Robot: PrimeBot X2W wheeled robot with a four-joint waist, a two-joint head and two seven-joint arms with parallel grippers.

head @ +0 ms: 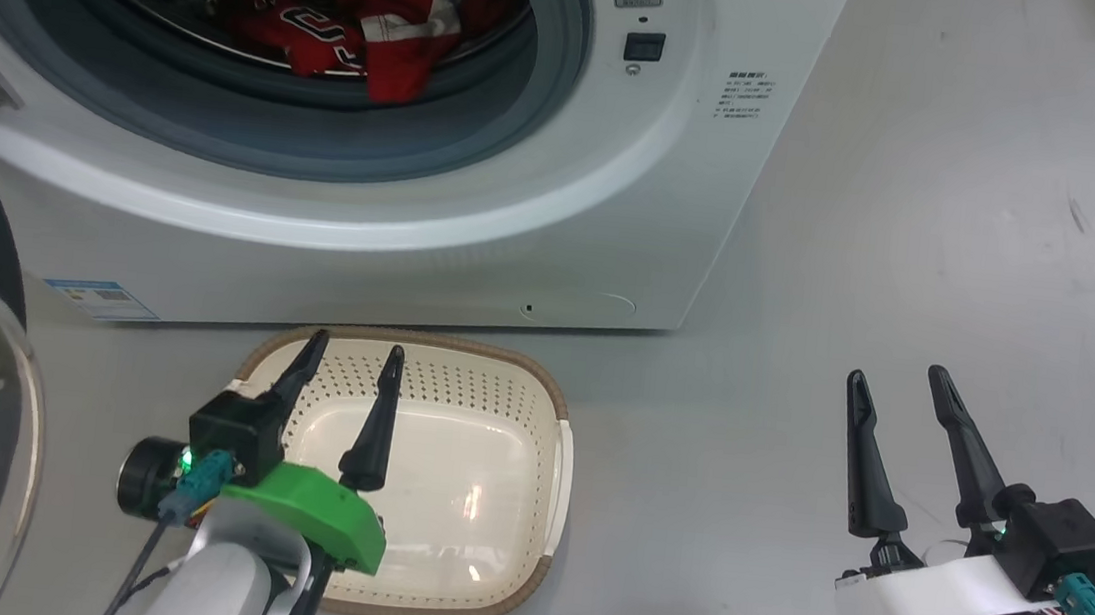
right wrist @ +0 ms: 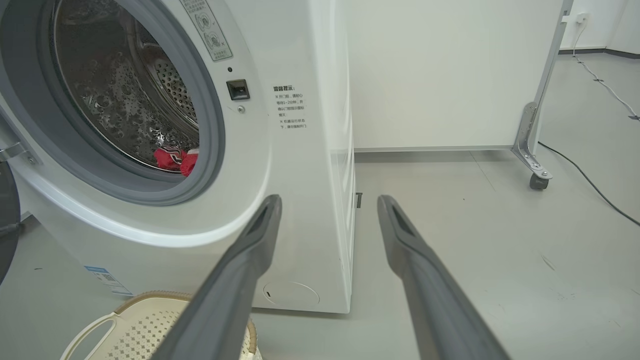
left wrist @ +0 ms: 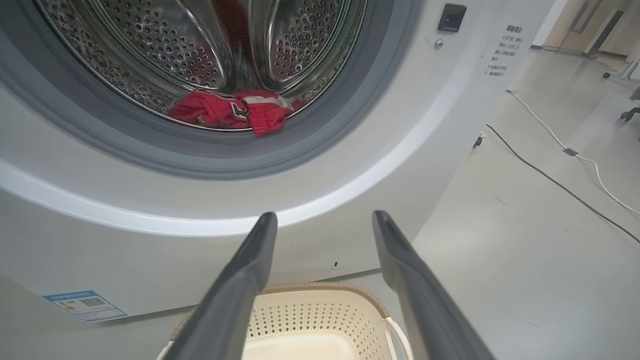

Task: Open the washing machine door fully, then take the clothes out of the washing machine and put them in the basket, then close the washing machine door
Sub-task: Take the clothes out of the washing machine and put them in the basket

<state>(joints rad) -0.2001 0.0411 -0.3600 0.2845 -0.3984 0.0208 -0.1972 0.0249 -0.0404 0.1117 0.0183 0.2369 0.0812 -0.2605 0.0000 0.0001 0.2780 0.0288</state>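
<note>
Red clothes (head: 384, 21) in drum (left wrist: 165, 45), far beyond left end effector (head: 356, 342) above basket (head: 553, 404) and right end effector (head: 898, 373), both spread.

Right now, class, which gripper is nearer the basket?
Left. The left gripper hangs over the basket; the right gripper is well off to its right, above the floor.

Right gripper (right wrist: 330, 200) is spread wide with nothing in it, aimed at the washing machine (right wrist: 300, 150) corner. Red clothes (right wrist: 175, 159) sit low in the drum, basket (right wrist: 150, 296) on the floor below.
</note>
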